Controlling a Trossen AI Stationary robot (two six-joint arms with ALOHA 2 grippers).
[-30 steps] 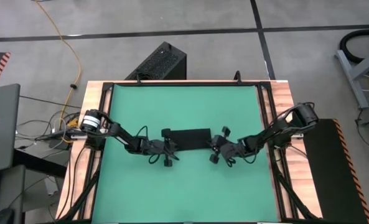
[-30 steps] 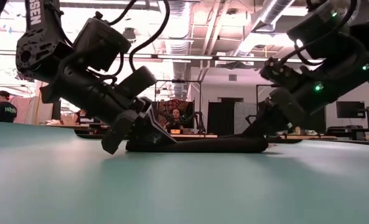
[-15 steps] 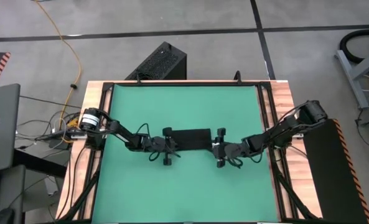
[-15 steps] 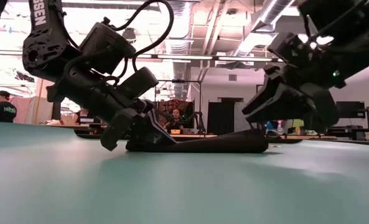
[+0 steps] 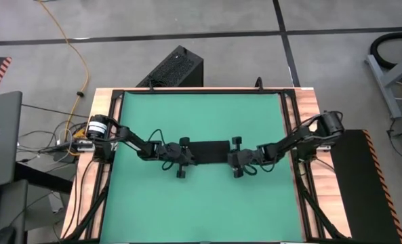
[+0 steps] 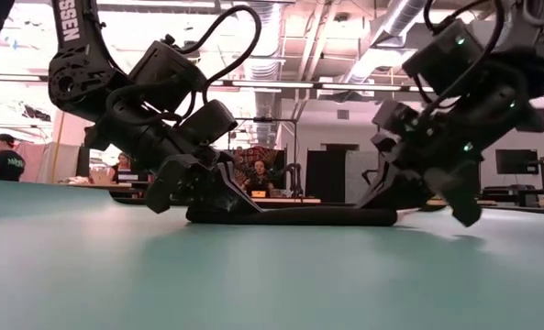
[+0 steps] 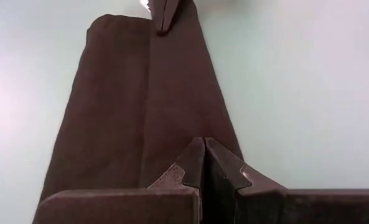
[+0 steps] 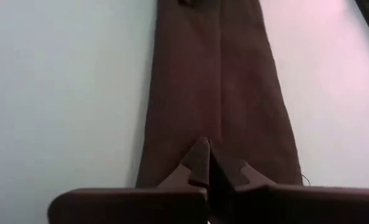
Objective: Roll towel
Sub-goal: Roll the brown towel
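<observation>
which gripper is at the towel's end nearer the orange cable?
The left gripper, shut on the towel there; the right gripper pinches the opposite end.

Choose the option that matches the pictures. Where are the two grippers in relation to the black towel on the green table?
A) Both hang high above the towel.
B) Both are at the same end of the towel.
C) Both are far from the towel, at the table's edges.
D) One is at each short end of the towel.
D: in the high view the left gripper sits at one short end of the towel and the right gripper at the other.
</observation>
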